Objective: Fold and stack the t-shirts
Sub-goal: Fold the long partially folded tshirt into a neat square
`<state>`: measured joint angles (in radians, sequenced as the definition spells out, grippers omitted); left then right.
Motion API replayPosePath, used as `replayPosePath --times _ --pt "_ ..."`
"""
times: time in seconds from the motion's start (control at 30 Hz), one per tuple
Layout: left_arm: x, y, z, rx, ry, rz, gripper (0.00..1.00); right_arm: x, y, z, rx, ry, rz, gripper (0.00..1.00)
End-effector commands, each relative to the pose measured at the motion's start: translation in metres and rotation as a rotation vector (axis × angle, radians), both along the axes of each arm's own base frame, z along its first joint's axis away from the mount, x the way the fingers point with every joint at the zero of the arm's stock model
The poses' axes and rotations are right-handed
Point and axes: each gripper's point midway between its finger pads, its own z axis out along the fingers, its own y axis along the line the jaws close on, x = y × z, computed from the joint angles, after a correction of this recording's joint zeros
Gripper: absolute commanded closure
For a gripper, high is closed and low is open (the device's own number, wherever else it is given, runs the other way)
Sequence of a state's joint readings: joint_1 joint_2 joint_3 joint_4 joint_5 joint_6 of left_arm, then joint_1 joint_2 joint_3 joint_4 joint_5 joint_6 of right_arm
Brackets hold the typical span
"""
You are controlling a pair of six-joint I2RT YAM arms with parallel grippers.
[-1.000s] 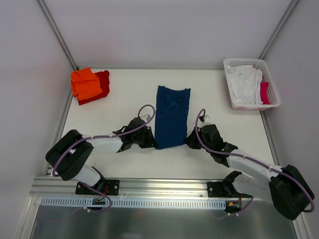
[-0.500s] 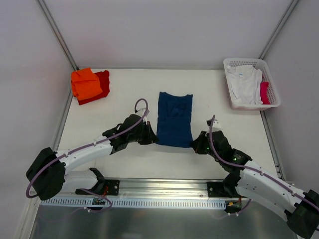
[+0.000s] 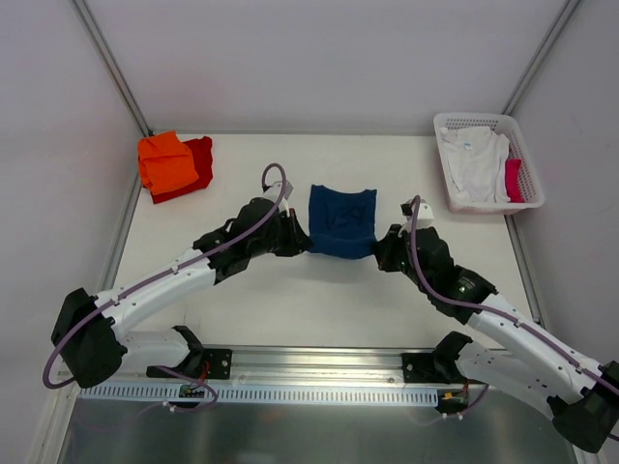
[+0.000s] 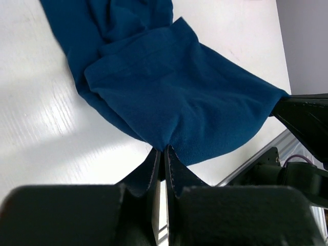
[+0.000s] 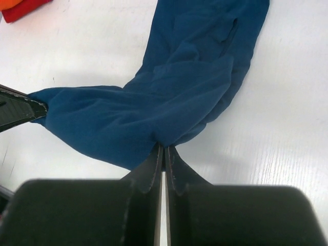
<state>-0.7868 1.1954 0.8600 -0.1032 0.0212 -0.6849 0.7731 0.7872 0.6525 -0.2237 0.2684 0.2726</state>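
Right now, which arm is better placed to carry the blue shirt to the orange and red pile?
Probably the left. The orange shirt and red shirt lie at the far left, and the left gripper pinches the edge of the blue shirt nearest them. The right gripper holds the opposite edge, farther off.

Left wrist view: navy t-shirt (image 4: 169,97) runs off the top edge, far beyond the left gripper (image 4: 163,150). Right wrist view: same beyond the right gripper (image 5: 164,148); red t-shirt (image 5: 25,7) clipped at the far-left corner. Pinched cloth hidden inside both closed jaws.

Overhead, two close wrist views, sharing t-shirt (image 3: 340,220)
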Motion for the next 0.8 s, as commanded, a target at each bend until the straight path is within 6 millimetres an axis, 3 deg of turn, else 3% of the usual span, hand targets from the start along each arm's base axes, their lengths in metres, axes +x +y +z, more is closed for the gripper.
replayPosePath --times 0.0,0.23,0.33,0.6,0.77 --pt "0.016 -0.005 0.028 0.025 -0.101 -0.002 1.00 0.017 -0.004 0.034 -0.040 -0.099 -0.030 1.00" --pt "0.029 -0.012 0.069 0.003 -0.183 -0.006 1.00 0.028 -0.004 0.067 -0.051 -0.167 -0.029 1.00" --pt "0.029 -0.013 0.075 0.001 -0.190 -0.010 1.00 0.029 -0.004 0.072 -0.045 -0.176 -0.031 1.00" --pt "0.041 -0.015 0.068 0.027 -0.180 -0.002 1.00 0.037 -0.007 0.069 -0.064 -0.167 -0.051 1.00" --pt "0.058 -0.021 0.060 0.046 -0.160 -0.006 1.00 0.054 -0.010 0.062 -0.078 -0.146 -0.070 1.00"
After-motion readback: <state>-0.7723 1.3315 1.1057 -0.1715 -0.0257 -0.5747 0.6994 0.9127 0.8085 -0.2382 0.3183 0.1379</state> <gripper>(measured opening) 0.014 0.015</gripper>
